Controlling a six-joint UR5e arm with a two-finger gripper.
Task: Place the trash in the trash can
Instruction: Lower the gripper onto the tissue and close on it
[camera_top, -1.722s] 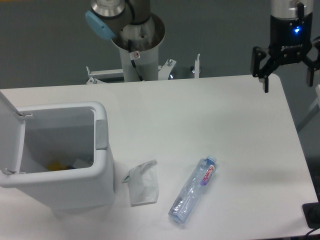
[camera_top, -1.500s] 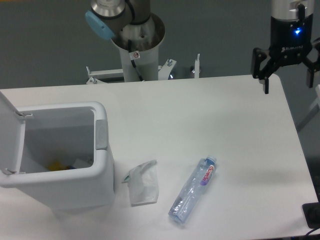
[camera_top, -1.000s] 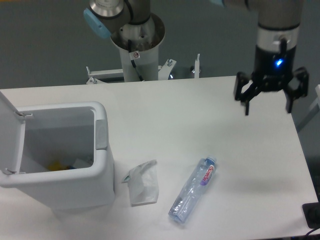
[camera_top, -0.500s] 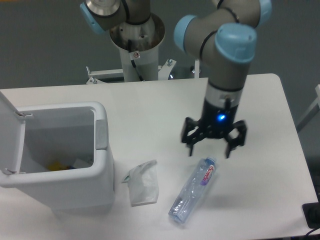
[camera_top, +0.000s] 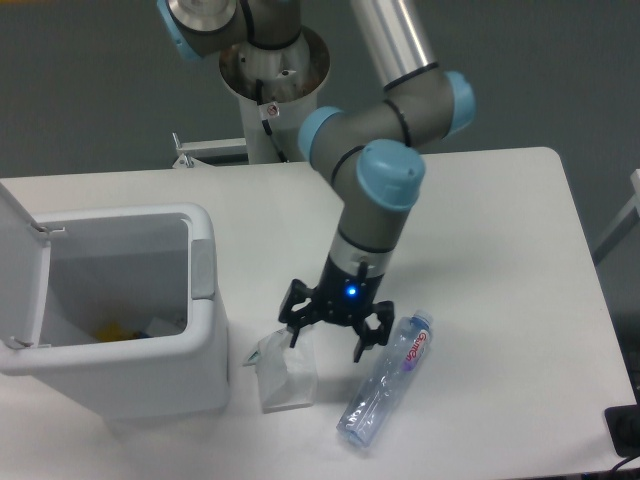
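A crumpled translucent plastic bag (camera_top: 284, 377) lies on the table just right of the trash can. A clear crushed plastic bottle (camera_top: 388, 378) with a pink-lettered label lies tilted to the bag's right. The trash can (camera_top: 150, 382) is a white bin at the left, its lid hinged open and a grey tab on its right rim. My gripper (camera_top: 327, 342) hangs open above the bag's right part, between bag and bottle, holding nothing. How high it stands above the bag I cannot tell.
Inside the bin lie some scraps, one yellow (camera_top: 113, 331). The arm's base column (camera_top: 273, 90) stands behind the table's far edge. A dark object (camera_top: 625, 430) sits at the table's front right corner.
The gripper has swept from the far right corner across the table, leftward and toward the front, and lowered over the bag. Bag, bottle and bin have not moved.
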